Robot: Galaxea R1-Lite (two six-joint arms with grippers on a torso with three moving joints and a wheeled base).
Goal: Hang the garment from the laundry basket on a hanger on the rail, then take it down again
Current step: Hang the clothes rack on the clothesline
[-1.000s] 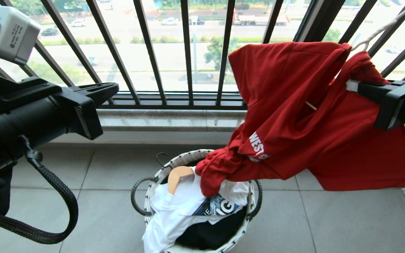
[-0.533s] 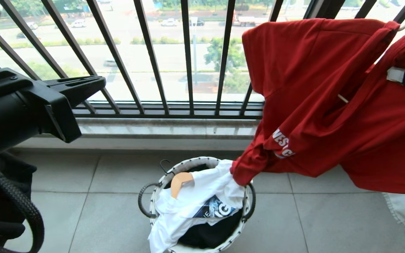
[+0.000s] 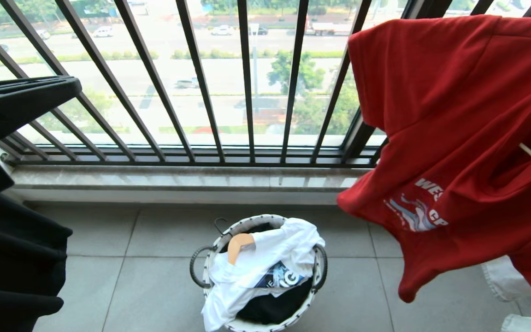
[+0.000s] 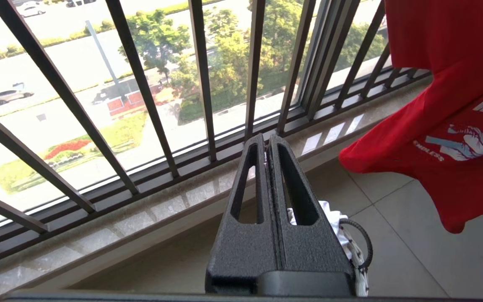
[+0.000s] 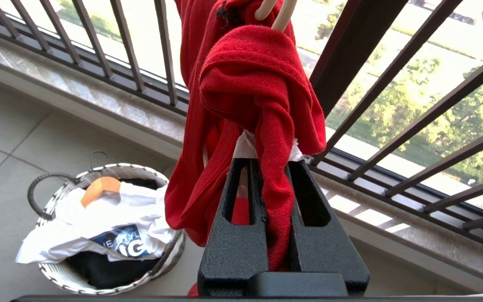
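Note:
The garment point(image 3: 459, 115), a red T-shirt with white lettering, hangs in the air at the right of the head view, clear of the laundry basket point(image 3: 256, 219). My right gripper point(image 5: 266, 161) is shut on a bunched red fold of it just below the neck, with a scrap of white cloth or label at the fingertips. The hanger point(image 5: 277, 12) shows as cream wire coming out of the garment's top, and a short piece point(image 3: 527, 150) shows in the neck opening. My left gripper point(image 3: 74, 85) stands shut and empty at the far left, level, near the balustrade. The rail is out of view.
The basket holds a white T-shirt with blue print point(image 3: 265, 263), a wooden hanger point(image 3: 240, 242) and a black shirt point(image 3: 270, 306). A black balustrade point(image 3: 247, 92) and stone sill point(image 3: 178, 177) close off the far side. Pale cloth point(image 3: 500, 276) lies on the tiles at the right.
The whole view has shifted as the camera rose. The garment lifted off the basket's edge and swung right. My right gripper left the head view and my left gripper slid toward the left edge.

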